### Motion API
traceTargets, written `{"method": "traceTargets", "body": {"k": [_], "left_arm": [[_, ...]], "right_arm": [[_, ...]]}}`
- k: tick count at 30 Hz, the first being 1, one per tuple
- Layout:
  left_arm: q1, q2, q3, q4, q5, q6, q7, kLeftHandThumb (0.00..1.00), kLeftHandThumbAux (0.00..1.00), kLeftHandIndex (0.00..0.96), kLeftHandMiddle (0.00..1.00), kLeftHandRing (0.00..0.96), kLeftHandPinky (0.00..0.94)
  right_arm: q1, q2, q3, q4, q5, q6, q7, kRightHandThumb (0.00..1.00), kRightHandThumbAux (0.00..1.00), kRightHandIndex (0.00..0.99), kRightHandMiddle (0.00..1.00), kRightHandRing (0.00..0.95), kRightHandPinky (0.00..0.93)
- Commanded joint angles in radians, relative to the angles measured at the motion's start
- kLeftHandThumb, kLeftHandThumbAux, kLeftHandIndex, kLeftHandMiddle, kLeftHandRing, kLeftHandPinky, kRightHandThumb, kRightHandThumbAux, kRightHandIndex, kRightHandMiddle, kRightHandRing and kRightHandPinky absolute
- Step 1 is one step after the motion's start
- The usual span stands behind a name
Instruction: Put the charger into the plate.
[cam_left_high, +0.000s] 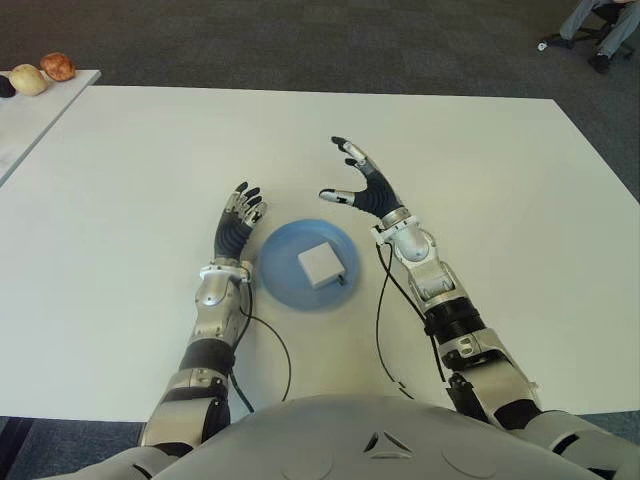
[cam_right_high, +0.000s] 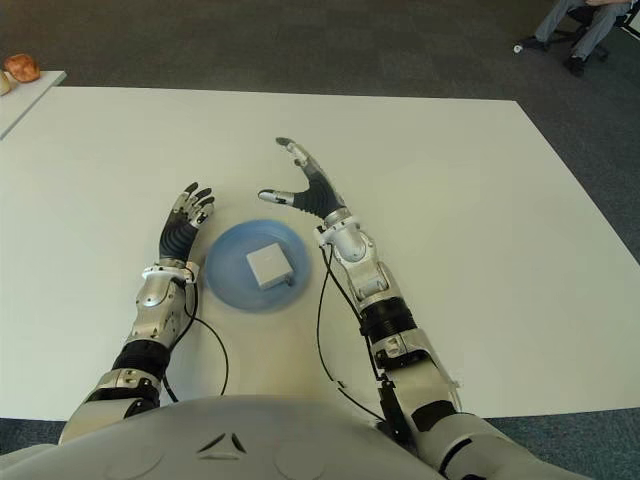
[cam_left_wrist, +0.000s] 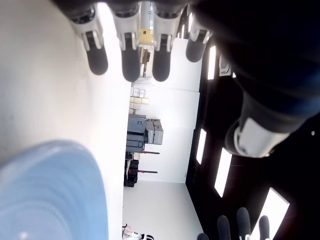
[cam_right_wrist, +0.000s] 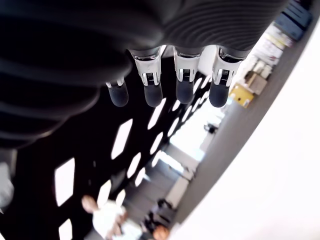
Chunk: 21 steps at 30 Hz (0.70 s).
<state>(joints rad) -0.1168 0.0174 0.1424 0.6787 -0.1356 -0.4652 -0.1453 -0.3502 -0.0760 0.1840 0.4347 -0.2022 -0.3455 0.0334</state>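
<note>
Blue plate on white surface: white charger already lodged inside, roughly square (no long axis). Right hand is raised just beyond the rim, fingers spread, empty; left hand beside the plate's left, fingers extended, empty.

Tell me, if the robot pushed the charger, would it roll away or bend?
Probably neither. The charger looks like a small boxy block with flat faces, so it would likely slide, not roll. It looks rigid, so it probably wouldn't bend. It lies in the plate, whose raised edge may stop it. Both hands, left and right, are open.
</note>
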Motion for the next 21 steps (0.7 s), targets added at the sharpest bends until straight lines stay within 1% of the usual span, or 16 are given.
{"method": "traceTargets", "body": {"k": [1, 4, 7, 12, 16, 21], "left_arm": [[0.05, -0.003, 0.002, 0.062, 0.017, 0.045, 0.031, 0.0, 0.578, 0.044, 0.166, 0.145, 0.115], [0.054, 0.002, 0.005, 0.061, 0.021, 0.044, 0.04, 0.0, 0.586, 0.026, 0.164, 0.145, 0.11], [0.054, 0.005, 0.008, 0.067, 0.02, 0.039, 0.043, 0.0, 0.595, 0.011, 0.159, 0.141, 0.094], [0.056, 0.011, 0.007, 0.074, 0.028, 0.027, 0.046, 0.0, 0.598, 0.001, 0.151, 0.131, 0.086], [0.058, 0.016, 0.008, 0.077, 0.026, 0.024, 0.038, 0.0, 0.6, 0.0, 0.148, 0.129, 0.092], [0.06, 0.022, 0.007, 0.078, 0.024, 0.024, 0.029, 0.0, 0.596, 0.0, 0.147, 0.128, 0.085]], "right_arm": [[0.019, 0.06, -0.082, 0.166, 0.125, -0.043, 0.006, 0.083, 0.621, 0.0, 0.0, 0.0, 0.0], [0.029, 0.092, -0.123, 0.244, 0.183, -0.107, 0.021, 0.072, 0.68, 0.0, 0.0, 0.0, 0.0], [0.023, 0.107, -0.15, 0.291, 0.22, -0.141, 0.048, 0.047, 0.728, 0.0, 0.0, 0.0, 0.0], [0.001, 0.13, -0.195, 0.371, 0.278, -0.157, 0.091, 0.012, 0.784, 0.012, 0.009, 0.0, 0.0], [-0.012, 0.143, -0.209, 0.403, 0.284, -0.163, 0.097, 0.002, 0.813, 0.024, 0.02, 0.0, 0.001], [-0.022, 0.151, -0.218, 0.428, 0.278, -0.172, 0.103, 0.0, 0.827, 0.035, 0.026, 0.0, 0.0]]}}
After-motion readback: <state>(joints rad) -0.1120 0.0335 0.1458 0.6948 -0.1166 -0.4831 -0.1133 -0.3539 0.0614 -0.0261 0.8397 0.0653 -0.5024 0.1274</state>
